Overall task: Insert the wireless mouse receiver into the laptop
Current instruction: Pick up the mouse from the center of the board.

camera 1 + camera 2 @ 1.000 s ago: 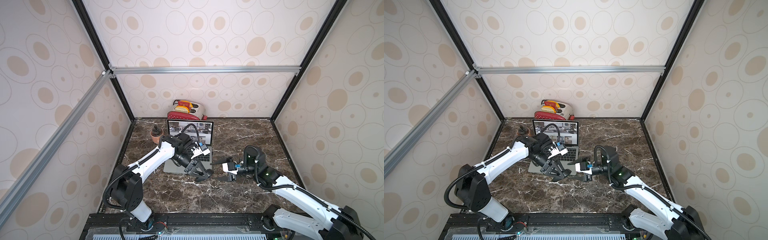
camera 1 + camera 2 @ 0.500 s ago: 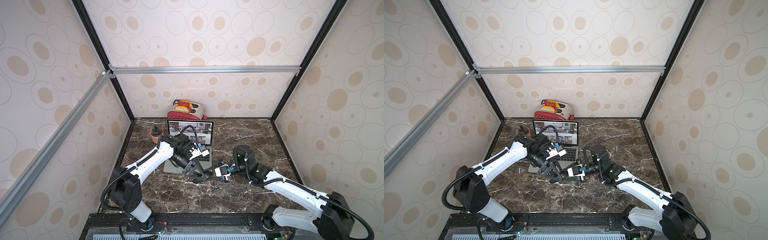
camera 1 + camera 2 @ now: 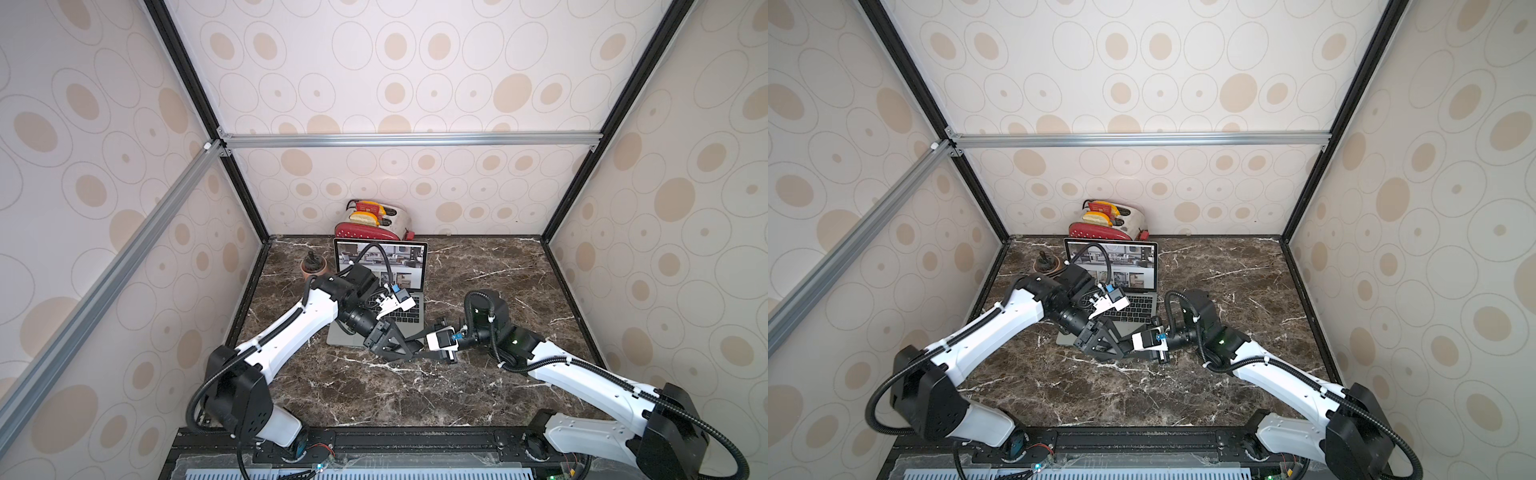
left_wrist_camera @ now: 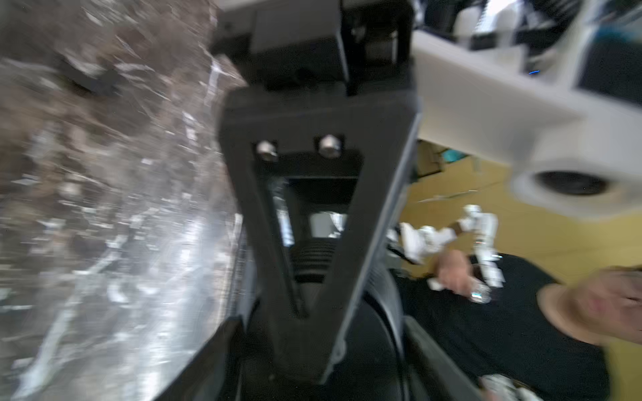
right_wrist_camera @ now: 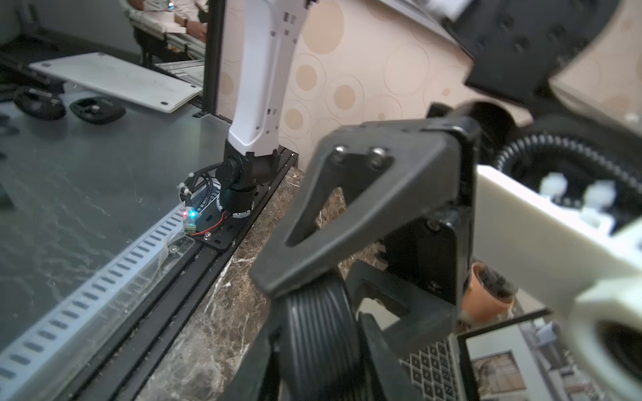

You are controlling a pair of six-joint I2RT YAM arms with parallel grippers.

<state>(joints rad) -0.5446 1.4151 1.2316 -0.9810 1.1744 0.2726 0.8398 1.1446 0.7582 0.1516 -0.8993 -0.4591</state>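
Two grippers that stood apart a second ago are now together. The right gripper has crossed the bare strip of table, and its tips are pushed in among those of the left gripper, just in front of the right front corner of the laptop. The left gripper has hardly shifted. In the blurred left wrist view its own fingers appear low at both sides, well apart. I therefore read its jaws as wide, spread around the black mouse that they hold between them. In the right wrist view the ribbed black mouse lies under one of the left gripper's fingers, between those of the right gripper. I cannot tell how far the right jaws are closed, or whether they grip the mouse yet. The receiver is not to be seen in any view; it is too small, or hidden in this knot of fingers. The laptop is where it was, open toward the back of the table with its screen lit. I judge this to be a handover of the mouse from left to right, so the insertion has not yet begun. The receiver must still be taken in a firm, straight hold and go to a port on the laptop's side.
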